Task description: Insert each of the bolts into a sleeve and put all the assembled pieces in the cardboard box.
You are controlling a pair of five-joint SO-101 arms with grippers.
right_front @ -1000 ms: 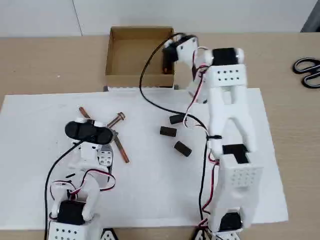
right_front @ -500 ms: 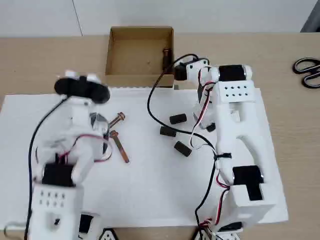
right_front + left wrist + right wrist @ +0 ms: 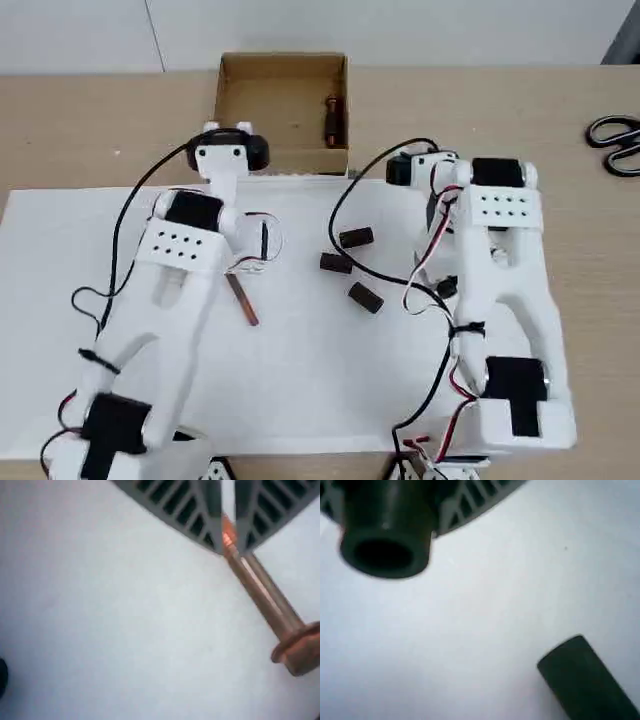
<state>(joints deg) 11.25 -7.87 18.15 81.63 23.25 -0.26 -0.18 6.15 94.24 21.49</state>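
Note:
My left gripper [image 3: 227,535] is shut on the thin end of a copper bolt [image 3: 265,600], whose head hangs free just above the white paper. In the high view the left arm [image 3: 185,250] stretches across the paper toward the cardboard box [image 3: 232,100]. My right gripper [image 3: 385,510] is shut on a black sleeve [image 3: 385,540], open end facing out, low over the paper. Another sleeve [image 3: 585,682] lies close by. The right arm [image 3: 500,215] stands over the paper's right side. Three loose sleeves [image 3: 335,263] lie mid-paper. One assembled piece [image 3: 332,115] rests in the box.
A second copper bolt [image 3: 241,299] lies on the white paper [image 3: 300,380] beside the left arm. Black cables [image 3: 370,270] trail over the sleeves. Scissors [image 3: 615,140] lie at the far right of the wooden table.
The right arm drew back from the box to the paper's right side. The left arm stretched forward toward the box, and the bolt with its head near the middle is no longer lying there.

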